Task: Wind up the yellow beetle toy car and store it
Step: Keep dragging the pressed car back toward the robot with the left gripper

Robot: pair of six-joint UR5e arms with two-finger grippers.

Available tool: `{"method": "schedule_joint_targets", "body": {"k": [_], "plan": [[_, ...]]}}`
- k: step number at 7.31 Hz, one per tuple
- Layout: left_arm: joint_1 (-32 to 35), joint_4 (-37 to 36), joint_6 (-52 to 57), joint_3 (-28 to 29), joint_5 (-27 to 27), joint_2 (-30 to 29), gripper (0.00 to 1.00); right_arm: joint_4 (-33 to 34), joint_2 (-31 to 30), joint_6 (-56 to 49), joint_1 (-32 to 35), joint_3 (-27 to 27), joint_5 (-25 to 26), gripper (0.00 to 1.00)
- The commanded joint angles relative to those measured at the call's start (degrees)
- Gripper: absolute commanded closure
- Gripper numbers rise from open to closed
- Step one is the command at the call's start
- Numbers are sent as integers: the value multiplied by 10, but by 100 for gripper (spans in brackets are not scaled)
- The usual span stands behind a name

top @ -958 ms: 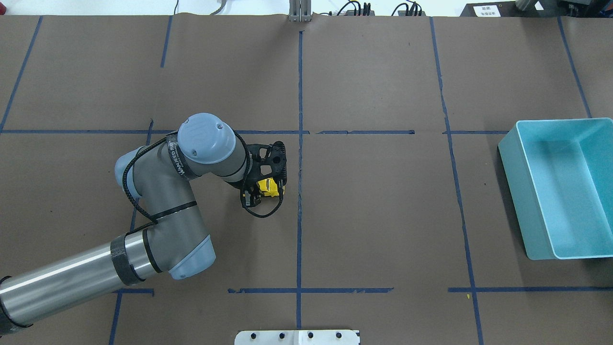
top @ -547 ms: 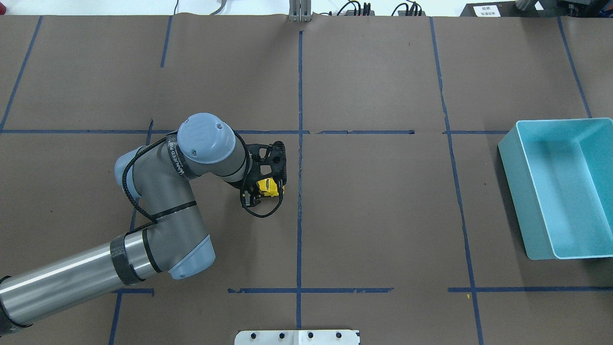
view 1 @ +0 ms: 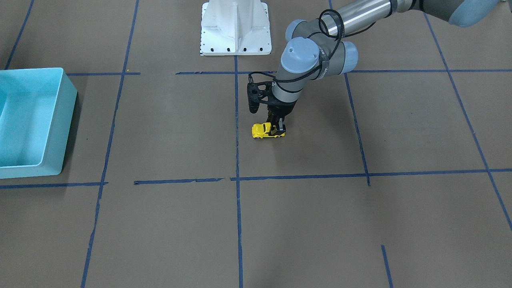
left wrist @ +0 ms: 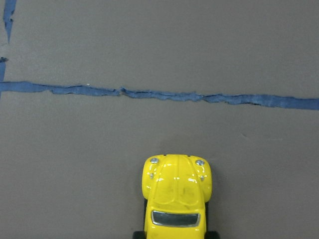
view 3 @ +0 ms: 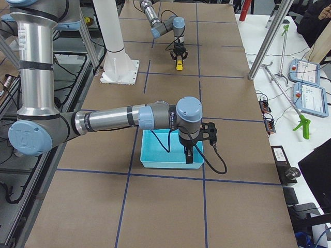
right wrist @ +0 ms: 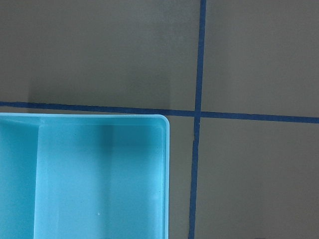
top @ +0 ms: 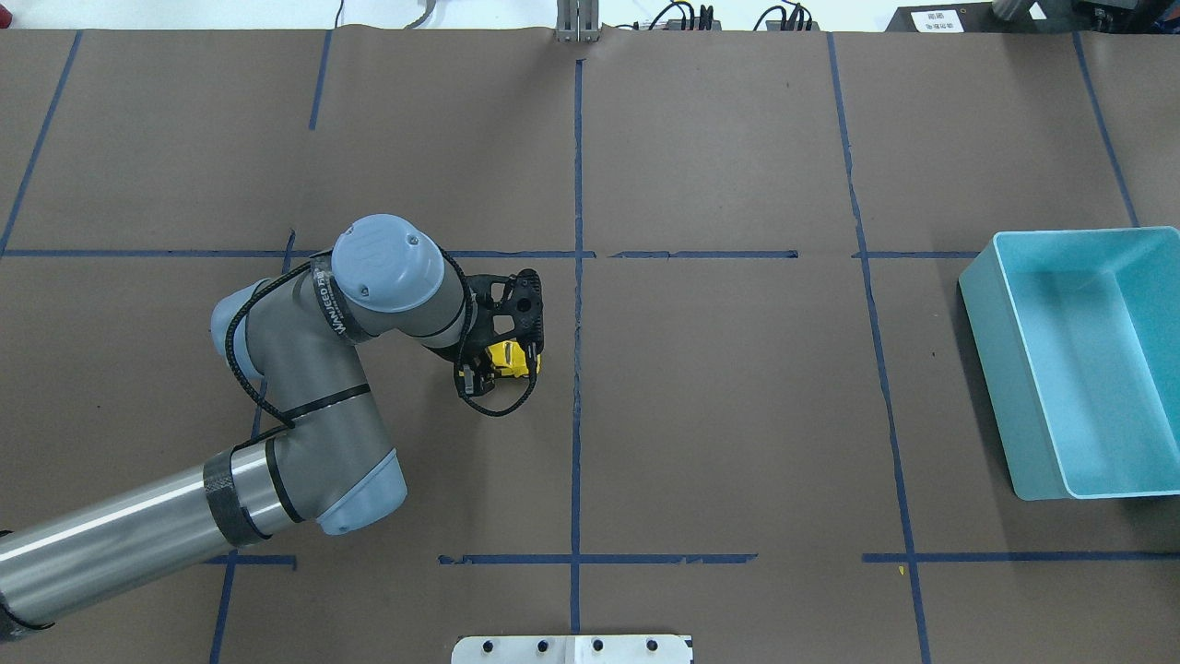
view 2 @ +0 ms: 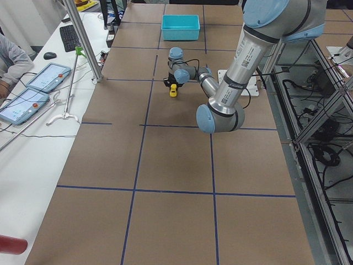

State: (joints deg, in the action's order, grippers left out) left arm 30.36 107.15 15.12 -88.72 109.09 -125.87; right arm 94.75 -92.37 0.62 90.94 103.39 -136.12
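Observation:
The yellow beetle toy car (top: 513,358) stands on its wheels on the brown table just left of the centre tape line. It also shows in the front view (view 1: 263,130) and, nose forward, at the bottom of the left wrist view (left wrist: 177,191). My left gripper (view 1: 279,128) points straight down and is shut on the car's rear half. The light blue bin (top: 983,314) stands at the table's right end, with nothing visible inside it. My right gripper (view 3: 189,156) hovers over the bin's edge (right wrist: 166,169); it is open.
Blue tape lines (top: 577,277) divide the brown table cover into squares. The robot's white base plate (view 1: 236,28) stands at the near edge between the arms. Operators' tablets and tools lie on a side table (view 2: 38,83) beyond the far edge.
My left arm has shifted slightly leftward in the overhead view, dragging the yellow car a short way back from the centre tape line. The bin has not moved.

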Motion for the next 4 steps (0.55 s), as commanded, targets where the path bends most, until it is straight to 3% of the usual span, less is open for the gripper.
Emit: {"method": "schedule_joint_targets", "body": {"k": [1,4], "plan": [[0,0,0,0,1,1,90,0,0,0,-1,0,0,0],[0,0,0,-16,0,20,90,0,0,1,-6,0,0,0]]}}
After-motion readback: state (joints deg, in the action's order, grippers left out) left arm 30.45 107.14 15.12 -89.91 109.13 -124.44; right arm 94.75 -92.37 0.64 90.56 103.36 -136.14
